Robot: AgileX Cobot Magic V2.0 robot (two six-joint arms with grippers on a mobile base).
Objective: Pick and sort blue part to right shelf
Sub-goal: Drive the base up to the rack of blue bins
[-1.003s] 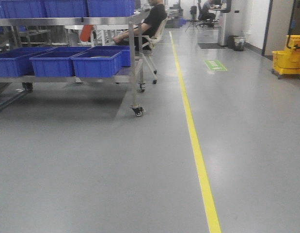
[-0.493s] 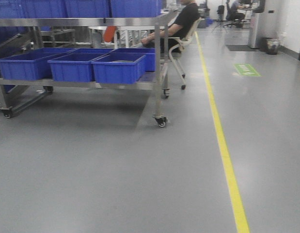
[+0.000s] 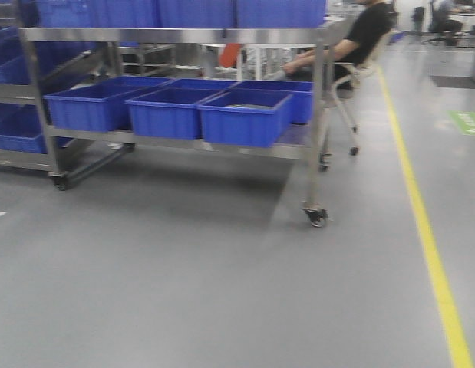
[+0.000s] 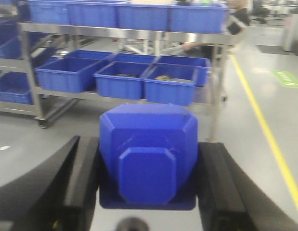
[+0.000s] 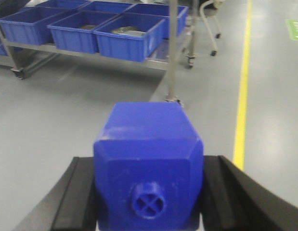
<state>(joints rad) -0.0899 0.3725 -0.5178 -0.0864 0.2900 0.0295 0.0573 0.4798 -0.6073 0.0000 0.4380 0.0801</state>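
My left gripper (image 4: 148,175) is shut on a blue part (image 4: 149,130), whose faceted end faces the camera between the black fingers (image 4: 84,178). In the right wrist view, my right gripper (image 5: 149,192) is likewise shut on a blue part (image 5: 149,144), its round capped neck toward the camera. The steel-framed shelf (image 3: 176,34) with large blue bins (image 3: 245,115) stands ahead on casters, also in the left wrist view as the shelf (image 4: 124,33) and in the right wrist view as the shelf (image 5: 173,48). Neither gripper shows in the front view.
A person in black (image 3: 364,34) sits on a chair at the rack's right end. A yellow floor line (image 3: 429,230) runs along the right, with a green floor mark (image 3: 467,121) beyond it. A caster (image 3: 315,216) sticks out at the rack's near right corner. Grey floor lies between me and the rack.
In the front view the rack has slid rightward and grown larger. The yellow line has moved toward the right edge, and the yellow mop bucket has left the view.
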